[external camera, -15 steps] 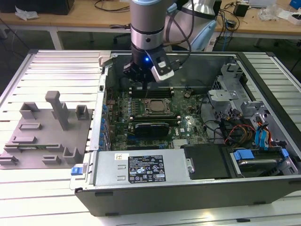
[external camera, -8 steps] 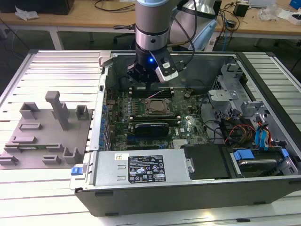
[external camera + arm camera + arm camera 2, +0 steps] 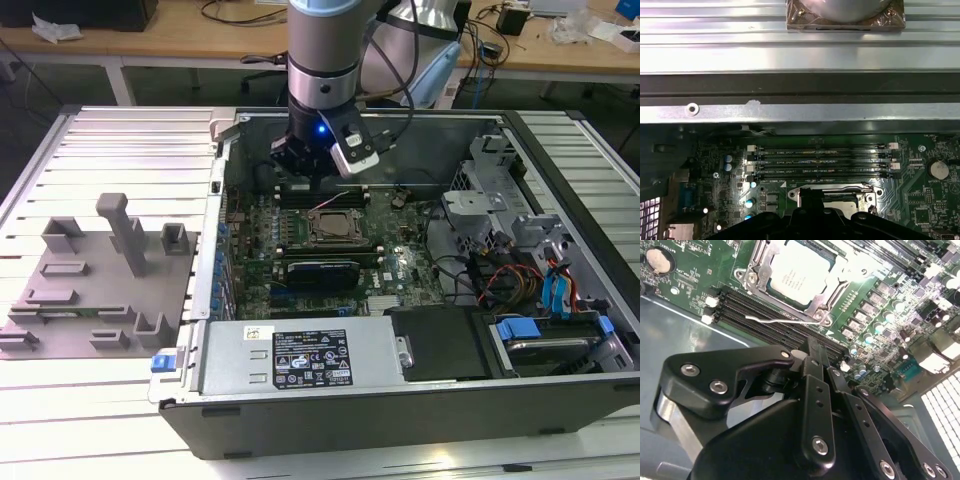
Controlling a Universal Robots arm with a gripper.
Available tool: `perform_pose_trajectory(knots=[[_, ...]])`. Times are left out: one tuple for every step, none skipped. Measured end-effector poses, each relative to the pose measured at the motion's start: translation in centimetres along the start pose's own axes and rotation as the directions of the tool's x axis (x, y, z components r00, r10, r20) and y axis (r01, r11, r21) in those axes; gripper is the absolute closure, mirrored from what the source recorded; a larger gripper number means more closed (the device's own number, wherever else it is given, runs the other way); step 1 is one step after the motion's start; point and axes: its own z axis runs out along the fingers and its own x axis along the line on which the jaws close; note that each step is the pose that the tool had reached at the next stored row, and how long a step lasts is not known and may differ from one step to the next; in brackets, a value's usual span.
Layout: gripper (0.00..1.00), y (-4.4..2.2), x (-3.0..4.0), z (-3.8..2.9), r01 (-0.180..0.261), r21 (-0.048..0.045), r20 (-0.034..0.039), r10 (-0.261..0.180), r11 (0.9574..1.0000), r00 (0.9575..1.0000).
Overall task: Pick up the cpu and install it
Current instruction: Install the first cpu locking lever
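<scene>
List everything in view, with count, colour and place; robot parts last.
computer case: one, dark grey, open, centre
motherboard: one, green, inside the case
socket: one, metal-framed, on the motherboard
cpu: one, silvery-white, seated in the socket
memory slots: eight, black, beside the socket
tray: one, grey, exterior view's left of the case
power supply: one, silver, case's near side
gripper: one, black, shut, empty, above the memory slots
</scene>
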Motion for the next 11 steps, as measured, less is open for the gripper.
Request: perform_pose_trajectory(knots=[[0.89,-0.06,0.0,0.1,0.001,-0.0001,0.0055,-0.001,1.0,1.0],[0.89,-0.1,0.0,0.19,0.002,-0.0005,0.0115,-0.002,1.0,0.9999],[0.89,-0.13,0.0,0.26,0.003,-0.0025,0.0156,-0.003,1.0,0.9999],[0.89,-0.13,0.0,0.3,0.003,-0.0073,0.0169,-0.003,1.0,0.9999],[0.89,-0.14,0.0,0.32,0.003,-0.0139,0.0176,-0.003,0.9999,0.9998],[0.89,-0.15,0.0,0.33,0.003,-0.0222,0.018,-0.002,0.9998,0.9998],[0.89,-0.16,-0.01,0.36,0.003,-0.0318,0.0179,-0.002,0.9995,0.9998],[0.89,-0.16,-0.17,0.46,0.003,-0.0376,0.0181,-0.002,0.9993,0.9998],[0.89,-0.18,-0.41,0.52,0.003,-0.0379,0.0178,-0.002,0.9993,0.9998],[0.89,-0.19,-0.57,0.6,0.002,-0.0386,0.0177,-0.002,0.9993,0.9998],[0.89,-0.21,-0.73,0.73,0.002,-0.0403,0.0178,-0.002,0.9992,0.9998]])
